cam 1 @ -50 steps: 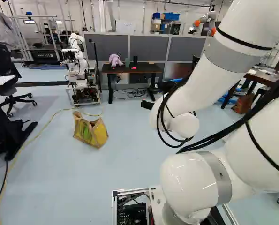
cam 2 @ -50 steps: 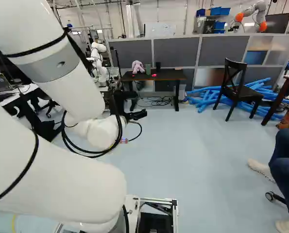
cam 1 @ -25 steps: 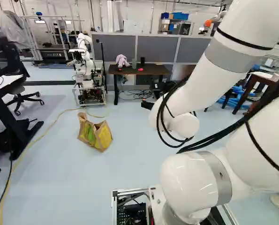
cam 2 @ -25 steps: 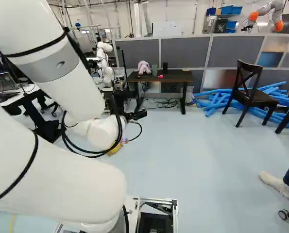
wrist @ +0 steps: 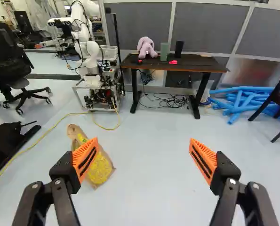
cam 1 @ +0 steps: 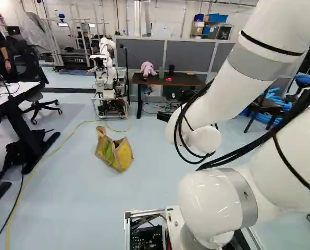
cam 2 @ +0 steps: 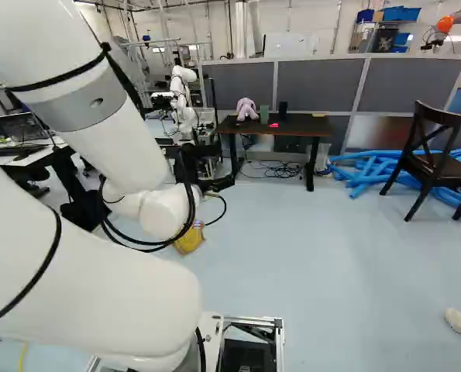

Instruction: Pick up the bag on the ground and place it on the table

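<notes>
While the white arm (cam 1: 212, 99) reaches forward from its base, the black gripper (cam 2: 218, 184) at its end shows only in part at the middle of the right base view. In the wrist view, the gripper (wrist: 143, 143) stands wide open, its two fingers well apart with orange pads (wrist: 87, 157) facing each other and nothing held between them.

The bag (cam 1: 114, 151), yellow and brown with a green patch, sits on the pale blue-grey floor, left of the middle in the left base view. The right base view shows just a piece of it beyond the arm. Seen from the wrist, it is ahead of the gripper, partly hidden by the finger on the side of another robot (wrist: 89, 52).

Farther ahead stands a dark-topped table (wrist: 201, 62) with black legs, in front of grey partition panels (cam 2: 315, 84). It holds a lilac soft toy (wrist: 146, 46), a green container (wrist: 165, 52), a black container (wrist: 179, 48) and a small bright pink object (wrist: 172, 62). Tangled black cables (wrist: 170, 100) lie on the floor by the table's legs. The other robot stands beside the table, and a yellow cable (wrist: 67, 115) trails over the floor near the bag. Blue tubes (cam 2: 369, 167) lie heaped behind a dark wooden chair (cam 2: 439, 172), at the right of the right base view.
</notes>
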You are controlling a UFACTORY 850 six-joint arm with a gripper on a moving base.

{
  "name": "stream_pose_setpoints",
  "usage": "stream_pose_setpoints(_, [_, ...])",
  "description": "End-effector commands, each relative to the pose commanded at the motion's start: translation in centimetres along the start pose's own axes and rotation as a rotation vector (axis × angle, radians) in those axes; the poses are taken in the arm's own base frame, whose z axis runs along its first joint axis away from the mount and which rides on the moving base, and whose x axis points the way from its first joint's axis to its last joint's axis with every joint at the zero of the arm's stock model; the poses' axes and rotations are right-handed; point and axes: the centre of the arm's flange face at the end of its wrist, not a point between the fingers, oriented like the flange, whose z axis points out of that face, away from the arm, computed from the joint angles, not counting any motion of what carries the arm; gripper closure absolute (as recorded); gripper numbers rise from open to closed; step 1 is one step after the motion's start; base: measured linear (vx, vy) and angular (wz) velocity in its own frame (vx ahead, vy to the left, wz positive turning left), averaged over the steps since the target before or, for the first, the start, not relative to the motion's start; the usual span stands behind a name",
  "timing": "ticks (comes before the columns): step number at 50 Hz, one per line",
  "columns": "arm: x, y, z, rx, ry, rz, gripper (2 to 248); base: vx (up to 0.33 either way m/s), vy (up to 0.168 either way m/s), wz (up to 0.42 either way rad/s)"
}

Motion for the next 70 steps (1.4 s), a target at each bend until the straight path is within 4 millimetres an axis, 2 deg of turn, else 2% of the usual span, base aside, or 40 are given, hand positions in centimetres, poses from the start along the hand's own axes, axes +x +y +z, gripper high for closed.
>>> stream_pose_setpoints(70, [0.0, 0.0, 0.0, 0.0, 0.0, 0.0, 3, 0.196, 0.06, 0.274])
